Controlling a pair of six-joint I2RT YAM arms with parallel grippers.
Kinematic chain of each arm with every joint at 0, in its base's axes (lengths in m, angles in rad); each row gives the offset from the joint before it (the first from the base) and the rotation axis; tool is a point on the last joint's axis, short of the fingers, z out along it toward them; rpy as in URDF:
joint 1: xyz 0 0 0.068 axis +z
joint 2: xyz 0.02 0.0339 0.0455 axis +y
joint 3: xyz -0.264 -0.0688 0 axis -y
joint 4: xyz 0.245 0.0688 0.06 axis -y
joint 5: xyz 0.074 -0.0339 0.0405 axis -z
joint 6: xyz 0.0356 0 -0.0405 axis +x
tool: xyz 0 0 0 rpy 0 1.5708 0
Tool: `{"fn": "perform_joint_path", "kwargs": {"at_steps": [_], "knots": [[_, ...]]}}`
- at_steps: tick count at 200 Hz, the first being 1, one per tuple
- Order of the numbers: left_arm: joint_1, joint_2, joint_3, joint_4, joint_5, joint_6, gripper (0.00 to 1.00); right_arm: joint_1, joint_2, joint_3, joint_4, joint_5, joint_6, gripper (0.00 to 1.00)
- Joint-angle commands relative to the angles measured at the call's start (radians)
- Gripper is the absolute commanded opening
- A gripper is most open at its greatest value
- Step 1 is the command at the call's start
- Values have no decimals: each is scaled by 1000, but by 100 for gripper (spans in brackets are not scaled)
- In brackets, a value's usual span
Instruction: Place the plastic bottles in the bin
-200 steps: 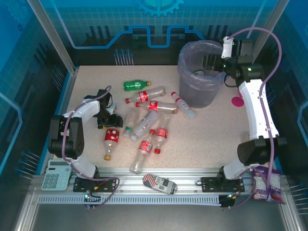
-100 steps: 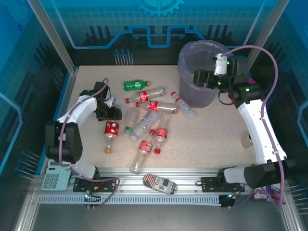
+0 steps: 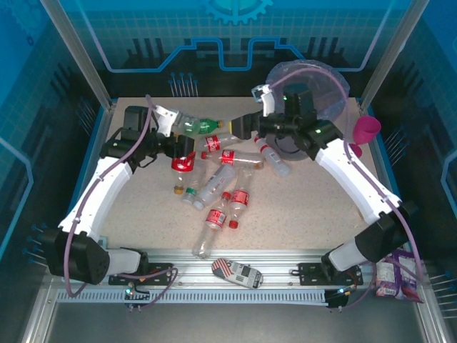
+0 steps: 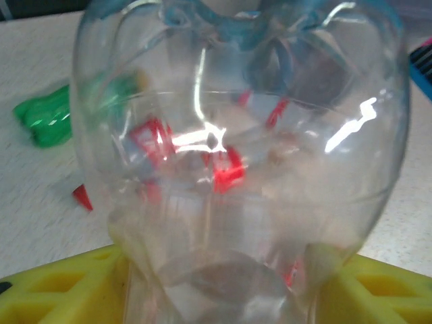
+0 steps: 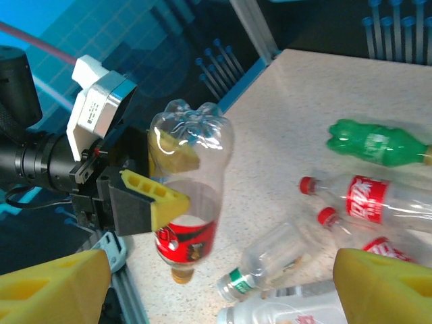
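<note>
left gripper [image 3: 178, 146]: closed on a red-labelled bottle [image 3: 182, 158] — yellow pads [image 5: 162, 196] squeeze its clear body, cap down, base up, clear of the table [image 3: 314, 193] at far left
right gripper [image 3: 239, 127]: jaws wide apart, nothing between them, at the far end of the pile, facing the held bottle
loose bottles [image 3: 225, 179]: lying scattered mid-table
green bottle [image 3: 201, 126]: on its side, far — between the two grippers
bin [image 3: 328, 100]: far right, partly behind the right arm
cup [image 3: 368, 130]: pink, just right of the bin
</note>
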Motion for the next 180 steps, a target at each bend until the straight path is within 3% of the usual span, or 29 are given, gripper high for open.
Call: {"fn": "perform_joint_path", "kwargs": {"at_steps": [1, 38, 86, 122, 153, 180], "knots": [[-48, 29, 25, 38, 96, 33, 65, 24, 72, 32, 114, -71, 30, 87], [-134, 82, 72, 63, 77, 22, 65, 46, 178, 121, 102, -119, 21, 88], [-166, 124, 109, 111, 83, 0, 63, 68, 258, 145, 113, -134, 44, 89], [-174, 124, 104, 134, 91, -7, 62, 61, 279, 134, 149, -141, 95, 83], [-179, 121, 100, 138, 87, -9, 63, 52, 284, 129, 164, -138, 114, 71], [-179, 108, 88, 151, 77, -21, 77, 43, 275, 132, 169, -136, 117, 66]]}}
